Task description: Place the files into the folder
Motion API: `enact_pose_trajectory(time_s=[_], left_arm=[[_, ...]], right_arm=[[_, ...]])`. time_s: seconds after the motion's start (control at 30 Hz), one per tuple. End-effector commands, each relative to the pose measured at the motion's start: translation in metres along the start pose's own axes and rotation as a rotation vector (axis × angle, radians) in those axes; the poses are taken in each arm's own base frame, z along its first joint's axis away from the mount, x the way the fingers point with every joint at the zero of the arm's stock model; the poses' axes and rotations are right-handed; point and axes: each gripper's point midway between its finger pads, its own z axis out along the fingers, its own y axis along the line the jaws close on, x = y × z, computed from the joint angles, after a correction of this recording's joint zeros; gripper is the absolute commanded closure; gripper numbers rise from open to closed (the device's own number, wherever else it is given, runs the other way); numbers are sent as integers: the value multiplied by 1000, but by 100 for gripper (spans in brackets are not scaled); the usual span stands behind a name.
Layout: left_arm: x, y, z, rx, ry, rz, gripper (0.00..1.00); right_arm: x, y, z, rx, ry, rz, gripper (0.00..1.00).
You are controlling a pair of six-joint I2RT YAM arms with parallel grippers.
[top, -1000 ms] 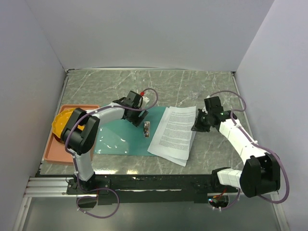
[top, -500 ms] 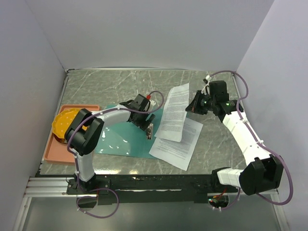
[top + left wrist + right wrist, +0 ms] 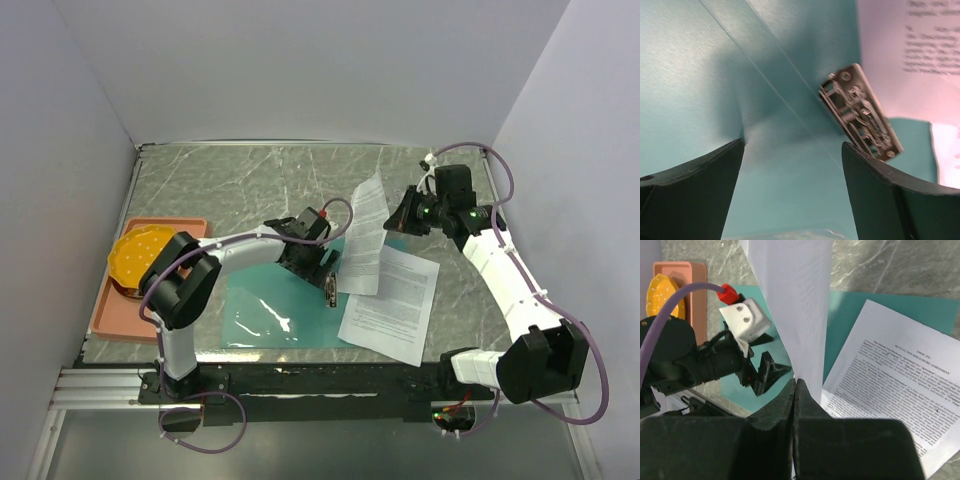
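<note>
**Sheet held clear of table; folder lying open beneath left arm**

Grey marbled tabletop (image 3: 230, 180), enclosed by pale walls on three sides, carries all items observed.

Folder (image 3: 265, 310): teal-green, lying flat at centre-left of the table. Its metal clip (image 3: 860, 112) sits near the middle of the teal surface, just beside the papers. Left wrist view shows the clip resting on the glossy teal cover, tilted in frame.

Files: one printed sheet (image 3: 392, 305) lies flat on the table, largely over the right part of the folder. A second sheet (image 3: 362, 235) is raised off the surface, hanging with its lower end over the flat sheet and the folder.

Right gripper (image 3: 405, 218): jaws closed on the right side edge of the raised sheet. Right wrist view confirms the fingers (image 3: 805, 405) pressed together with the white paper pinched between them.

Left gripper (image 3: 792, 150): jaws spread wide, holding nothing. It sits low over the folder, close to the clip; whether the fingertips touch the cover cannot be determined.

Salmon-orange tray (image 3: 110, 315) stands at the table's left edge, well apart from the papers, with a yellow object (image 3: 135, 258) resting in it.
</note>
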Motion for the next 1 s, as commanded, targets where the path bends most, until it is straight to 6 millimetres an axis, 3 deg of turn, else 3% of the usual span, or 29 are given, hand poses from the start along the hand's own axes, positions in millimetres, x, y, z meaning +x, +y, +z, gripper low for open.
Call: enact_pose_trajectory(time_s=[0.0,0.1,0.13,0.17,0.23,0.27,0.33,0.37,0.53,0.67,0.8,0.97], left_arm=[[-27,-9,-34,9,-92,-28,13],[-44,12,-51,-55,-132,-3,12],[-51,35,-60,-116,-150,-26,11],[-65,44,-74,-127,-186,-27,10],[-70,77,-95,-173,-183,-75,7],[-85,84,-115,-172,-227,-78,7],[-83,110,-136,-191,-229,-122,4],[-83,112,-146,-176,-244,-115,3],[-50,129,-153,-215,-215,-85,4],[-22,145,-150,-222,-177,-88,4],[-17,159,-152,-206,-170,-122,4],[-17,165,-152,-219,-182,-118,4]], right_arm=[[-22,19,-14,-60,-75,-61,100],[-25,28,-21,-90,-92,-74,100],[-30,33,-26,-107,-113,-84,100],[-33,37,-29,-116,-123,-90,100],[-42,46,-37,-137,-149,-105,100],[-44,49,-39,-141,-153,-110,100],[-55,60,-47,-165,-185,-130,100],[-58,63,-50,-176,-190,-139,100],[-66,93,-54,-268,-192,-205,100],[-41,120,-34,-344,-92,-265,100],[-16,136,-13,-355,-4,-356,100],[-1,134,2,-358,46,-356,100]])
